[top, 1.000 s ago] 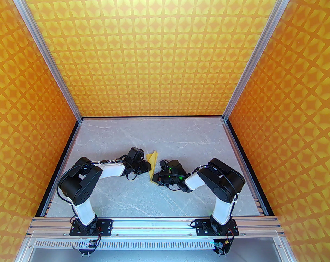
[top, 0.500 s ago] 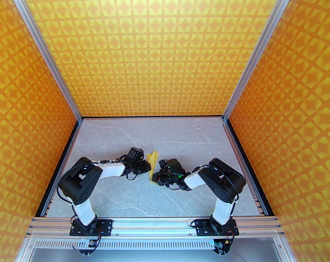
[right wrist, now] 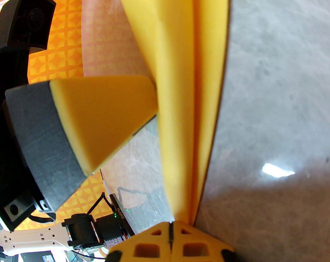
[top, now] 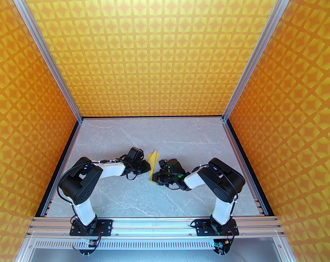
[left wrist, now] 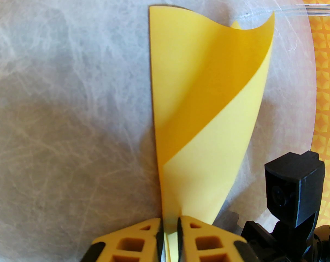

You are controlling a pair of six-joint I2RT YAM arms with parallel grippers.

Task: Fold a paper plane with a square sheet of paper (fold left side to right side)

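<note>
The left gripper point(left wrist: 170, 229) has its two yellow fingers pinched almost together on the near edge of the square sheet of paper point(left wrist: 206, 113), with nothing but the thin sheet between them. The right gripper point(right wrist: 170, 235) is closed just as tight on another edge, the yellow running up out of its pads. What worries me is that both arms grip one flimsy sheet: if either pulls away from the other, or twists, I'd expect the paper to tear at a pinch or slip out of it. The fold is the other risk. The sheet is a loose curl, not a crease, and carried over crooked the left edge won't meet the right, so the line would set skew. From the left fingers the paper rises in a twisted fan, one far corner flipped over. Seen from the right wrist it is a narrow doubled band with a left finger point(right wrist: 105, 113) touching its side. It sits over the middle of the table point(top: 121, 195), between the two grippers.
</note>
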